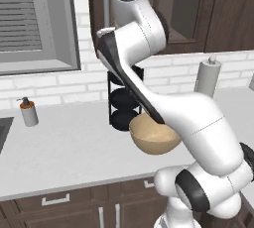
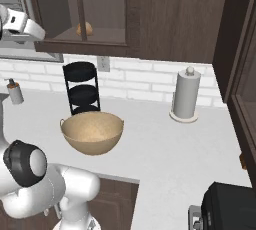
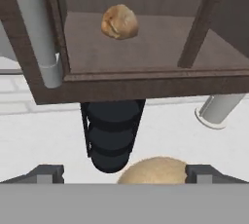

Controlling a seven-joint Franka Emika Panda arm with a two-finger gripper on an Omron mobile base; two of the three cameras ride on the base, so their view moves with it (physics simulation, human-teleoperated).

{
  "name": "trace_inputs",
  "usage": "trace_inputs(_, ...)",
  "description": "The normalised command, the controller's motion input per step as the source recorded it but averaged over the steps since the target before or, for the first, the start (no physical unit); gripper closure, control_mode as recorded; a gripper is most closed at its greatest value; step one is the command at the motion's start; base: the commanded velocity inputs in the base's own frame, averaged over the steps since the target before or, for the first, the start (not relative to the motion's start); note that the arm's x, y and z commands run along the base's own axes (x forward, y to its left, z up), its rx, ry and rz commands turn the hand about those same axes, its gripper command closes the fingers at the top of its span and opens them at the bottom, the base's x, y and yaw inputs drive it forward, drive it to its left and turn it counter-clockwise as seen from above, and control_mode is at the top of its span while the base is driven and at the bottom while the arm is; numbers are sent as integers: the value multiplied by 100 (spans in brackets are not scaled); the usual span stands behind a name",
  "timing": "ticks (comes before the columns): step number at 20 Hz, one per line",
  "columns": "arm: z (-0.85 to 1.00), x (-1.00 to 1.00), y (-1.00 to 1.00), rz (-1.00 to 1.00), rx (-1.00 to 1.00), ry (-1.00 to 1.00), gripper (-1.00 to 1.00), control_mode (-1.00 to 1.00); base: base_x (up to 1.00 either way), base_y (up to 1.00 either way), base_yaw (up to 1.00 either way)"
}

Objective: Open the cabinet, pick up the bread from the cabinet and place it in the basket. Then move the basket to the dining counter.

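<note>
Arm raised high from the base, bent at the elbow, wrist up beside the cabinet [image 2: 100,14] at its left door's handle [image 3: 34,28]. Hand [image 3: 124,174] higher than the cabinet's lower edge, aimed into it, fingers [image 3: 46,173] spread wide apart, gripping nothing. Bread [image 3: 119,22] on the cabinet shelf, far inside, round, no clear long axis. Basket [image 2: 92,132] upright on the counter [image 2: 165,149], mouth up, just in front of the black rack [image 2: 81,88].
</note>
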Motion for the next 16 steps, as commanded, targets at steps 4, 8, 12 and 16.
trace_inputs(4,58,26,53,32,0,0,-100,-100,0,0,0)
trace_inputs(8,18,67,10,31,0,-1,-100,-100,0,0,0)
trace_inputs(12,-1,54,0,11,0,-10,-100,-100,0,0,0)
trace_inputs(16,0,3,2,-2,-3,-19,-100,-100,0,0,0)
